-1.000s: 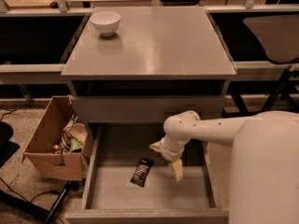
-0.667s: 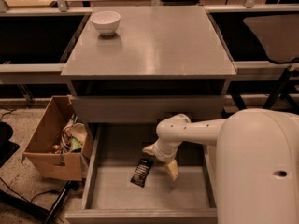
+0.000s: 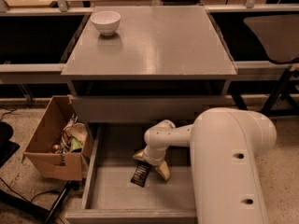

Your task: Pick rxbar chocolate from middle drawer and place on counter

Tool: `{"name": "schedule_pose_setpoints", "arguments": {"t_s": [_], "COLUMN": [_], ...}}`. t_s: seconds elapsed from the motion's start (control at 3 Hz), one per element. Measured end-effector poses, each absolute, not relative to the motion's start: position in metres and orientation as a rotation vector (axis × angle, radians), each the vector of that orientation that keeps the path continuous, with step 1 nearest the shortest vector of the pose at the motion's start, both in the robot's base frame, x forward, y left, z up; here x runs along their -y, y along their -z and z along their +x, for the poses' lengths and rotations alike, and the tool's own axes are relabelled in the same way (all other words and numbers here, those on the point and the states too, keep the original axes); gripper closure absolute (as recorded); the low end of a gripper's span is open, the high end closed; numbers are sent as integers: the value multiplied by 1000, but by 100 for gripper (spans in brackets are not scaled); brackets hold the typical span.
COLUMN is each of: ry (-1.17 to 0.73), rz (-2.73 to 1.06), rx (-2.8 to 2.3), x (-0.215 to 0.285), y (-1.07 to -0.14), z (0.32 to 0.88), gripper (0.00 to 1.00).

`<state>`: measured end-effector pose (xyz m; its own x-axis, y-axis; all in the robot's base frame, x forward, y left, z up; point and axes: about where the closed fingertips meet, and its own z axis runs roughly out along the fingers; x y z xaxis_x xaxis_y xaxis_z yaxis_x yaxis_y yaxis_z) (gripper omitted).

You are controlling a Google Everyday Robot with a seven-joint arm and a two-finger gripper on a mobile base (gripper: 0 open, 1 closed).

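Observation:
The rxbar chocolate (image 3: 140,173), a small flat black wrapped bar, lies on the floor of the open middle drawer (image 3: 112,190). My gripper (image 3: 150,164) hangs inside the drawer right over the bar's upper end. Its two tan fingers (image 3: 162,170) stand apart, one on each side of that end, so it is open. The white arm reaches into the drawer from the right. The grey counter (image 3: 154,41) tops the cabinet above the drawer.
A white bowl (image 3: 105,22) stands at the counter's back left. A brown cardboard box (image 3: 51,143) with clutter sits on the floor left of the drawer. A closed drawer front (image 3: 140,107) lies just above the open one. My large white arm body (image 3: 229,167) fills the lower right.
My gripper has moved left across the drawer, from beside the bar to right over its upper end. The bar has not moved.

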<state>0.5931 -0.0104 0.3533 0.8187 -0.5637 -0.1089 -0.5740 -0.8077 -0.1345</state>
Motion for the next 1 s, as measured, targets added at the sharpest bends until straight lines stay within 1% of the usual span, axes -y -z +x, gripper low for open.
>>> {"name": "schedule_pose_setpoints", "arguments": {"t_s": [0.33, 0.67, 1.0], "ry": [-74, -13, -23], "rz": [-2860, -2883, -2962], "rx": [-790, -689, -663], "x": [-12, -32, -40], "y": [-351, -365, -346], "z": [586, 575, 567], "gripper": [0, 0, 0]}}
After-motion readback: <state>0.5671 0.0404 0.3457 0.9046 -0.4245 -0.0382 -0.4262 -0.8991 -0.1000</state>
